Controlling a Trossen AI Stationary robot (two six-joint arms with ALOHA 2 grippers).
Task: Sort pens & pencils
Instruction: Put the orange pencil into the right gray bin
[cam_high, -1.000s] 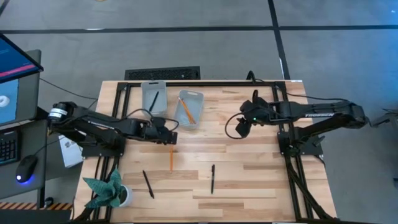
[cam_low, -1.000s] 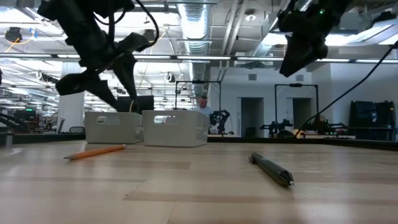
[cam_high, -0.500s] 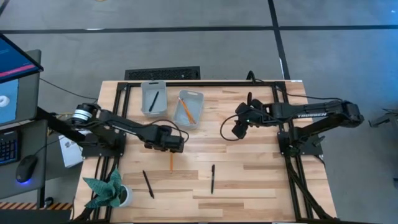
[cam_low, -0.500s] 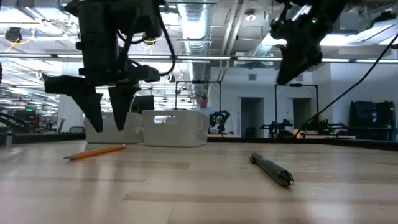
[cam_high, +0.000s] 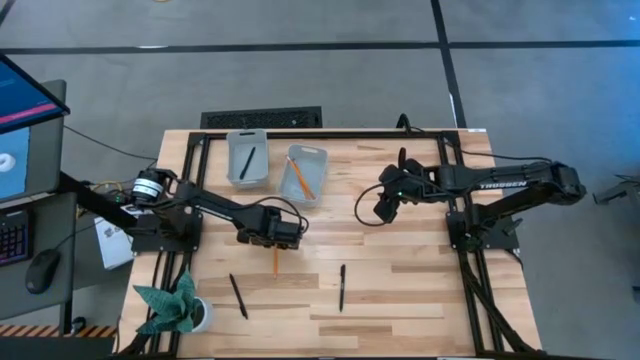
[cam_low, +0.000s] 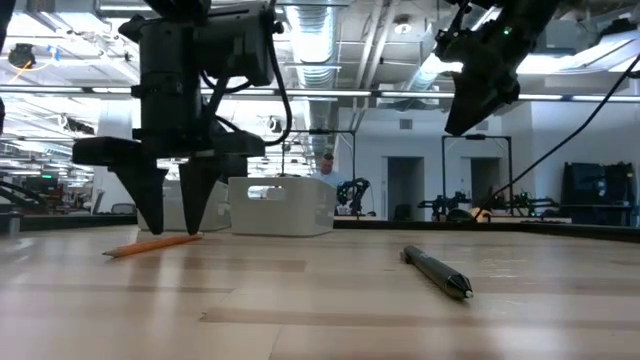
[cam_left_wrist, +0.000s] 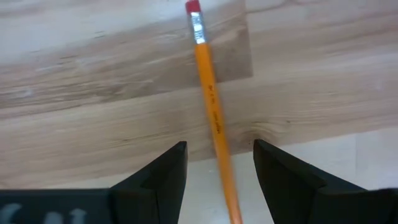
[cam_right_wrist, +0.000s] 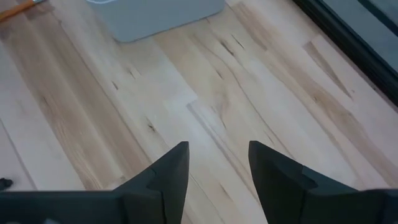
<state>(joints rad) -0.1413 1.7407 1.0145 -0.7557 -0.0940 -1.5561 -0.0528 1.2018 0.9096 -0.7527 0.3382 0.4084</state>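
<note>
Straddling pencil (cam_left_wrist: 211, 106) now, left end effector (cam_left_wrist: 217, 163) lowered

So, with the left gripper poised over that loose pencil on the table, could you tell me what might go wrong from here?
1. The left gripper is open with the pencil between its fingers, but it sits nearer one end in the high view; gripped there, the pencil may tilt or slip.
2. The fingers hang just above the table; descending further could scrape the wood or roll the pencil away.
3. Two bins stand side by side, so it could land in the one holding a pen.
</note>
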